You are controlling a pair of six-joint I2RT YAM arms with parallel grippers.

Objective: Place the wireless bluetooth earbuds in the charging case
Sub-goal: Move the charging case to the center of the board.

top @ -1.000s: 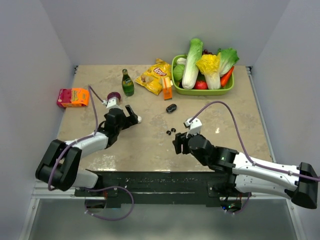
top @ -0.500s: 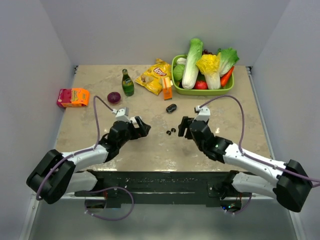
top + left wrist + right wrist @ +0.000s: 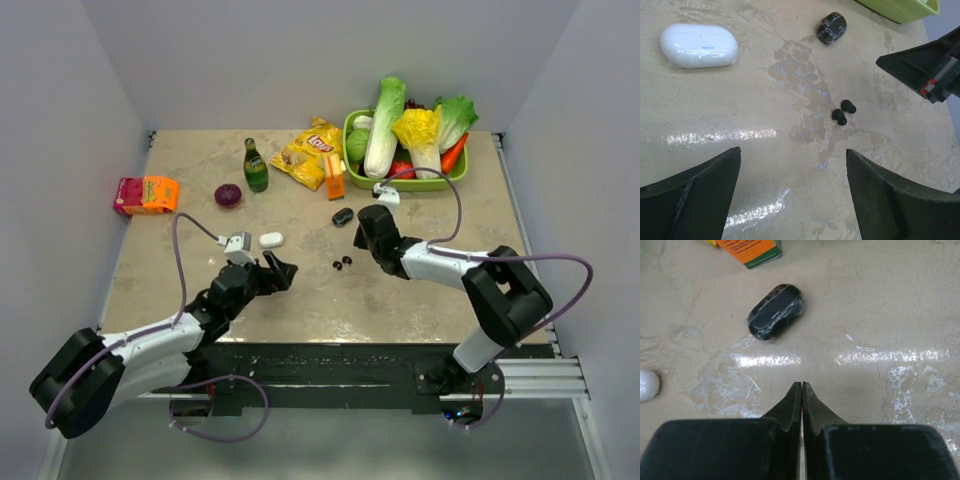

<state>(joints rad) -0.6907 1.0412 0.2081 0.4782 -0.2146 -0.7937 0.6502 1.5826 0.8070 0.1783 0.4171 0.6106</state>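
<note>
Both arms staged around the black earbuds (image 3: 843,112), nothing held yet.
Buds lie loose mid-frame on the worktop (image 3: 765,100); black case (image 3: 831,27) looks closed above them, white case (image 3: 699,46) upper left. The left fingers (image 3: 695,195) are spread and frame the buds, likely lining up a pick. The right fingers (image 3: 789,410) are pressed together, empty, aimed at the black case, probably to nudge or steady it.

The only wording I can read is the Lay's logo, red on the yellow chip bag (image 3: 312,155) lying just left of the green basket (image 3: 405,184). The orange box (image 3: 748,248) near that basket carries dark print too blurred for me to read. The label on the green bottle (image 3: 255,166), farther left of the basket, is too small.
</note>
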